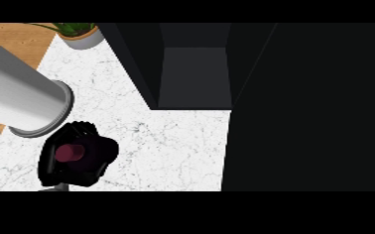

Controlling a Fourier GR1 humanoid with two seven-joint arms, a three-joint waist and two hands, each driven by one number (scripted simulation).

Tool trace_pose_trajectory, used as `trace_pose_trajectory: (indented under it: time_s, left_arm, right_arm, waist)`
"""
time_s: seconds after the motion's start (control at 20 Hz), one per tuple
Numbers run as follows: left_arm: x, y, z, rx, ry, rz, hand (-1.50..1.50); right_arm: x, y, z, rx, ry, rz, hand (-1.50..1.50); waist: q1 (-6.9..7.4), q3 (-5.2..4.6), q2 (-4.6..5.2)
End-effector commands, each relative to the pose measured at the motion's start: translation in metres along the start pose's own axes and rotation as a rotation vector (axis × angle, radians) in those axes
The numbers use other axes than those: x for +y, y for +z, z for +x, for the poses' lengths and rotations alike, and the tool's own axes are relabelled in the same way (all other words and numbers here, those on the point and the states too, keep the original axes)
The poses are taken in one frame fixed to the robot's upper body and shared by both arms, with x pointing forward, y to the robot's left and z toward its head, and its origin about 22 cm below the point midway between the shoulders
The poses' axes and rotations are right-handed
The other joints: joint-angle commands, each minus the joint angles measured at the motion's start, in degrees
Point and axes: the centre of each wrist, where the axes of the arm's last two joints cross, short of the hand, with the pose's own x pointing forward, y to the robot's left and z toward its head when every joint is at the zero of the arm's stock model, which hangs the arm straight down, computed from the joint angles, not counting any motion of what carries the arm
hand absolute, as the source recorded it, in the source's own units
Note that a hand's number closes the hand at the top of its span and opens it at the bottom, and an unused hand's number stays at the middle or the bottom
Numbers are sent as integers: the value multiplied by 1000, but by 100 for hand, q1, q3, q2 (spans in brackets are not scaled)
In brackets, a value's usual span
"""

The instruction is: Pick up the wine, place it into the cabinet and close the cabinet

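The wine bottle (71, 151) is seen at the lower left of the frame, from straight above, so its dark red round top is shown with some of the dark body below it. It is wrapped by a black hand (77, 156), with the fingers (50, 159) curled round its body and clamped on it. The rest of the bottle is partly hidden by the hand, so its label cannot be described. Whether it is lifted off the white marble tabletop (176, 148) or standing on it cannot be told.

The hand is taken to be the left one, since it sits at the left side; its forearm is barely shown at the lower edge. The right hand is not seen anywhere.

A side grip is judged to be used so that the bottle can be kept upright while being carried.

The dark cabinet (194, 79) is seen at the upper middle, with its opening facing down the frame, well apart from the bottle. Its door (293, 109) is taken to be the dark slab filling the right side, swung open so the bottle can be passed in.

A large grey cylinder (29, 104) lies at the left, just above the hand. A potted plant (79, 33) is placed at the upper left, out of the way.
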Motion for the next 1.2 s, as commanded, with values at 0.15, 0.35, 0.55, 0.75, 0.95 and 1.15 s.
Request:
trace_pose_trajectory:
  time_s: [0.15, 0.35, 0.55, 0.75, 0.95, 1.15]
  left_arm:
    - [-26, -9, 56, -13, 109, -67, 150]
    - [-58, -30, 78, -14, 116, -105, 150]
    - [-82, -30, 104, -4, 77, -100, 150]
    - [-112, -36, 112, 19, 89, -156, 150]
    - [-149, -57, 131, 11, 147, -200, 150]
    - [-180, -68, 145, 3, 166, -204, 150]
  right_arm:
    - [1, 25, 14, -33, -31, 28, -150]
    - [-8, 18, 16, -52, -38, 31, -150]
    - [1, 17, 3, -38, -60, 20, -150]
    - [-2, 19, 14, -47, -50, 20, -150]
    - [-5, 14, 9, -42, -58, 31, -150]
    - [-9, 25, 8, -57, -61, 14, -150]
  waist:
    - [7, 4, -10]
    - [-15, 4, 0]
    - [-15, 2, 5]
    - [-32, -1, 8]
    - [-49, 0, 9]
    - [-116, 5, 9]
